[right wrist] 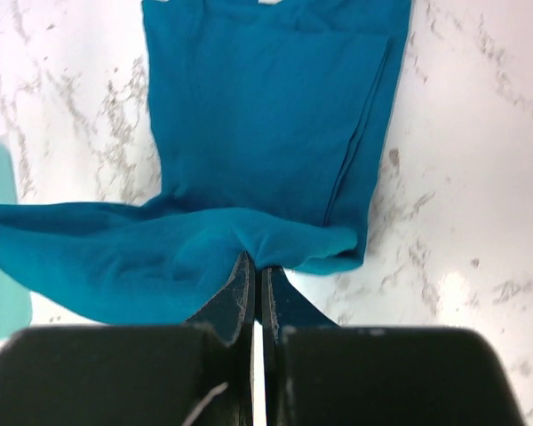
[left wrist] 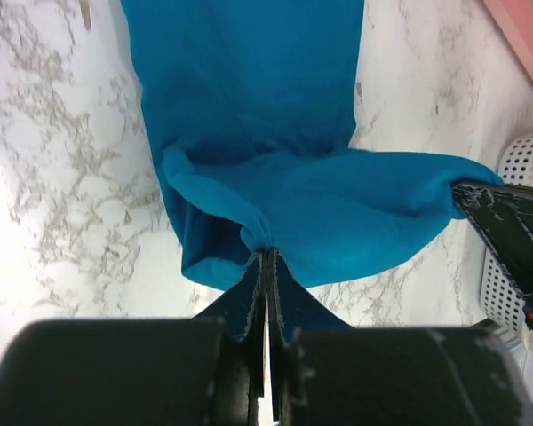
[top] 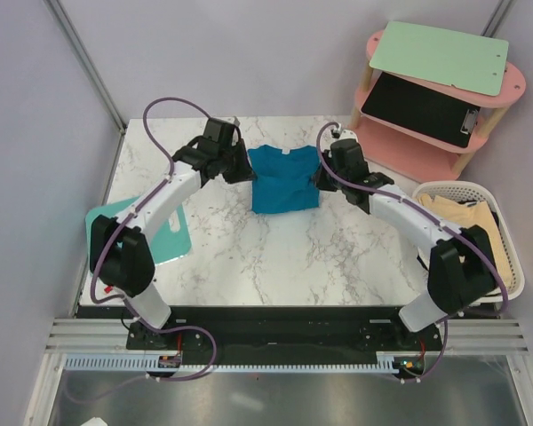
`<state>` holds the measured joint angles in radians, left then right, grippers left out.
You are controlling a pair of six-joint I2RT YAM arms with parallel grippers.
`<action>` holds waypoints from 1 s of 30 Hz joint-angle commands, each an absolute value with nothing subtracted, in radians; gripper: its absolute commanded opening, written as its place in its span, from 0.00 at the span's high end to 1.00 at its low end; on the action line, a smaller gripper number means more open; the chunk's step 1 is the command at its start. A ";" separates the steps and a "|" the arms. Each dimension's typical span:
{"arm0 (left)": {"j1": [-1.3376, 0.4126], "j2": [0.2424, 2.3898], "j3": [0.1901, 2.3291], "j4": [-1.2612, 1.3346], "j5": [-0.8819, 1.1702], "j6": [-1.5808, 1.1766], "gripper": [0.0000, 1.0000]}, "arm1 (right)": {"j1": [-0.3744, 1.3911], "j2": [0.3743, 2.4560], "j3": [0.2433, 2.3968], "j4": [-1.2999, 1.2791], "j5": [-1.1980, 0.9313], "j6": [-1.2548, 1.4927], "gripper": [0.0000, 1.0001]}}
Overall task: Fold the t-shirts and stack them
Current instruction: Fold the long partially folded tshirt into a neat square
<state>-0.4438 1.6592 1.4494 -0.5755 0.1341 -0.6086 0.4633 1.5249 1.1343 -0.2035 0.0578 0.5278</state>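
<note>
The blue t-shirt (top: pixel 284 180) lies half-folded at the far middle of the worktop (top: pixel 275 257); the left pincer (top: pixel 242 166) and right pincer (top: pixel 323 165) each pinch its raised edge, one per side; the grips look thin, so a slip or uneven travel would likely drop a corner and skew the fold.

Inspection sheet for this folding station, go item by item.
Surface: marble table, white with grey veins.
Job's things: blue shirt part-folded at the far side; cream shirts in the basket.
Clutter: mint board at the table's left edge.
Grippers: left gripper and right gripper each shut on the blue shirt.
Cables: purple cables loop along both arms.
Surroundings: pink shelf holding a green board and a black board.
</note>
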 commanded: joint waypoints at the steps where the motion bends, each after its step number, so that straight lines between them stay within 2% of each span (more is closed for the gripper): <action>1: -0.416 1.755 1.609 -0.587 0.150 -0.525 0.98 | 0.428 1.653 1.273 -0.170 0.089 0.469 1.00; 15: -0.336 2.134 2.034 -0.640 0.219 -0.494 0.98 | 0.342 2.015 1.638 -0.150 0.064 0.439 1.00; 20: -0.302 2.279 2.161 -0.646 0.244 -0.512 0.97 | 0.330 2.193 1.772 -0.150 0.078 0.446 0.93; 21: -0.299 2.299 2.183 -0.646 0.253 -0.512 0.85 | 0.327 2.241 1.819 -0.153 0.087 0.448 0.85; 22: -0.290 2.321 2.236 -0.646 0.283 -0.512 0.47 | 0.324 2.259 1.838 -0.150 0.100 0.454 0.74; 23: -0.285 2.359 2.259 -0.647 0.300 -0.514 0.33 | 0.325 2.267 1.845 -0.129 0.110 0.462 0.51; 24: -0.281 2.362 2.278 -0.653 0.313 -0.509 0.15 | 0.325 2.257 1.823 -0.102 0.113 0.462 0.35; 25: -0.281 2.355 2.278 -0.653 0.314 -0.505 0.00 | 0.324 2.237 1.790 -0.068 0.129 0.462 0.14; 26: -0.282 2.339 2.261 -0.653 0.310 -0.500 0.00 | 0.325 2.209 1.752 -0.008 0.133 0.463 0.02; 30: -0.301 2.168 2.088 -0.621 0.281 -0.466 0.00 | 0.324 2.025 1.556 0.063 0.170 0.457 0.02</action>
<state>-0.2802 2.3486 2.1902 -0.6514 0.2653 -0.5213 0.3271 2.2238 1.6711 -0.0669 0.1162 0.4583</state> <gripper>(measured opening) 0.995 0.980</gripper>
